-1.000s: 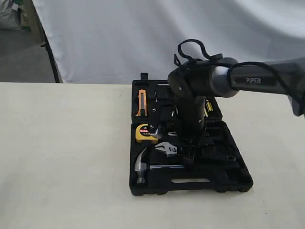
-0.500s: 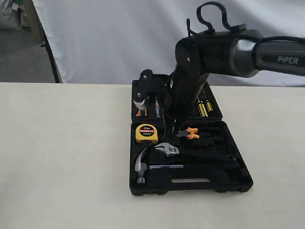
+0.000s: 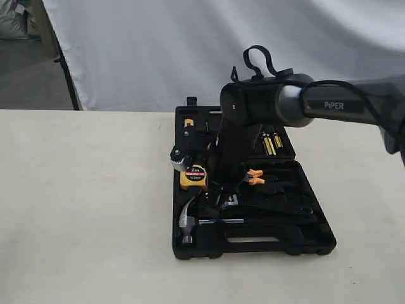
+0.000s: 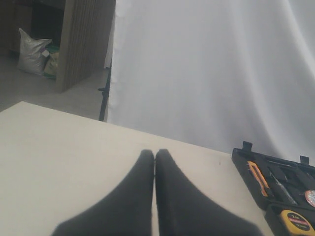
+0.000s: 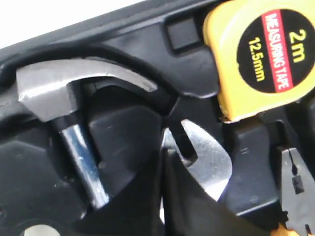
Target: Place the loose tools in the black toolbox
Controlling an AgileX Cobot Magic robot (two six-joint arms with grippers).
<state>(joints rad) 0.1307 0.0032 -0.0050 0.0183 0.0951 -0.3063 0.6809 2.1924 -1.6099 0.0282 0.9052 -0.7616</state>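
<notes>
1. Where the left wrist view looks across the cream table (image 4: 59, 147), the left gripper (image 4: 155, 156) is seen with its matt black fingers pressed together, nothing between them.
2. On that table, right of centre, the black toolbox (image 3: 304, 239) is laid open flat: two halves of dull moulded plastic with tool-shaped recesses and a slot handle along the near edge.
3. At the left end of the near half the steel claw hammer (image 3: 187, 218) is seated, its curved head polished bright and its chromed shaft running rightward.
4. Just behind the hammer head the yellow tape measure (image 3: 193, 178) is lodged, boxy with rounded corners and a round black-and-red label.
5. Just right of the hammer head the silver adjustable wrench (image 5: 204, 160) is laid, smooth-jawed.
6. Over the wrench head the right gripper (image 5: 164, 162) is held, fingers closed tight on nothing.
7. Farther right the orange-handled pliers (image 3: 255, 177) are set.
</notes>
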